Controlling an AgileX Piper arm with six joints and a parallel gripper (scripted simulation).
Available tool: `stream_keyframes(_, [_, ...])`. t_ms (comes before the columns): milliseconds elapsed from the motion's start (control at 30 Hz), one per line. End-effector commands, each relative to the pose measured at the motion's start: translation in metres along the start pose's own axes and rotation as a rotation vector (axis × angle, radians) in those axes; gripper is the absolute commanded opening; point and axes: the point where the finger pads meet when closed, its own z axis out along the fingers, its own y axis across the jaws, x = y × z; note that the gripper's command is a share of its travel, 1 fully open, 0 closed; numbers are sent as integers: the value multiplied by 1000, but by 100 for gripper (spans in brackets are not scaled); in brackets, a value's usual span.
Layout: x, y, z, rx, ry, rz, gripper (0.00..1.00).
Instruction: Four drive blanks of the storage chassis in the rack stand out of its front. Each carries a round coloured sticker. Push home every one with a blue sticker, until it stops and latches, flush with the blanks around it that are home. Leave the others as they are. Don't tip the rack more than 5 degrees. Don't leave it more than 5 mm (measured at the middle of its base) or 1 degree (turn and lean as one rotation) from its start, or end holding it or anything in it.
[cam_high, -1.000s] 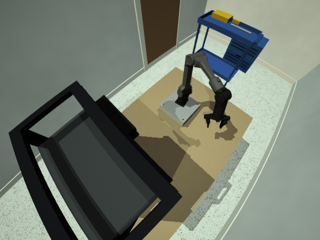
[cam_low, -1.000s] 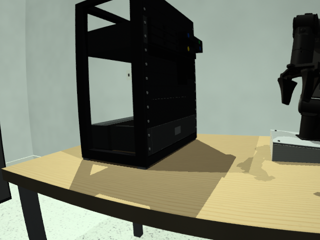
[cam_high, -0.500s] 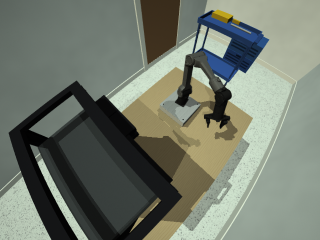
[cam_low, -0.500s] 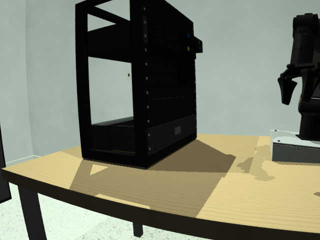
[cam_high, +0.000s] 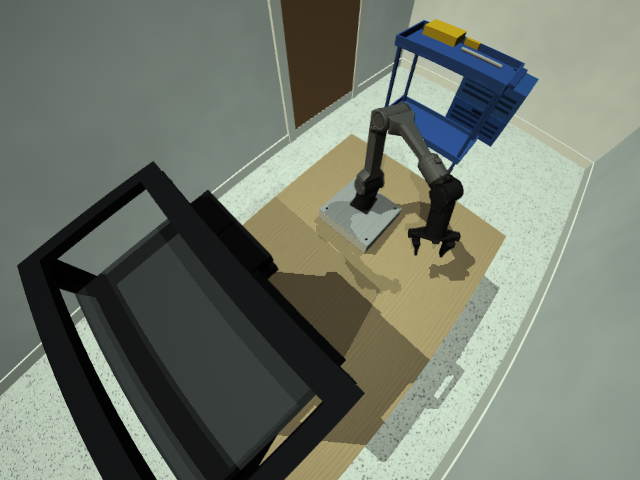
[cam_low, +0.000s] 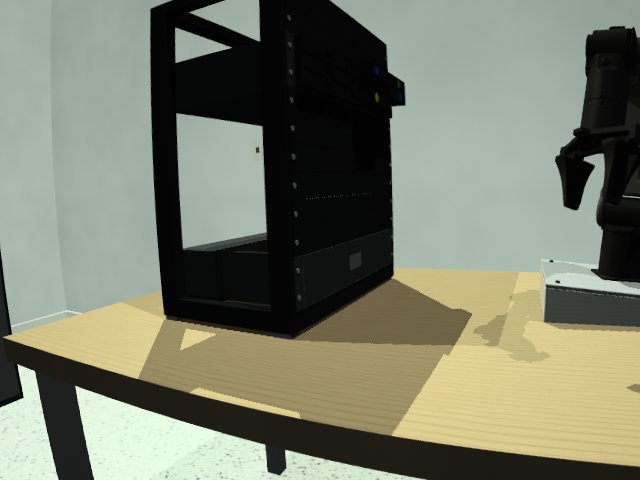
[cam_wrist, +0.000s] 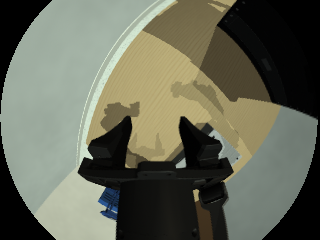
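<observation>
The black rack (cam_low: 276, 170) stands on the desk (cam_low: 465, 403), well apart from the arm. High on its front, the drive blanks show as small dark faces with stickers: a blue sticker (cam_low: 376, 70), a yellow sticker (cam_low: 376, 97) below it, and a green sticker (cam_low: 398, 83) on a part that juts farther out, with a second blue dot (cam_low: 400, 96) just under the green. In this dim view I cannot tell how far each blank stands out.

The end effector (cam_high: 433, 243) hangs above the desk beside the grey base plate (cam_high: 377, 235), pointing down, its 2 fingers spread fully apart with nothing between them. A blue cart (cam_high: 410, 51) stands behind the arm.
</observation>
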Motion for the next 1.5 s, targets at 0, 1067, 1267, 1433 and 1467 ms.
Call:
stream_keyframes(0, [0, 0, -1, -2, -4, 3, 100])
stream_keyframes(1067, [-9, -67, -58, -103, -307, 316, 100])
stream_keyframes(1267, [-13, -104, -90, -156, -476, 490, 100])
stream_keyframes(1433, [-17, -137, -120, -208, -636, 658, 100])
stream_keyframes(1467, [-17, -137, -120, -208, -636, 658, 100])
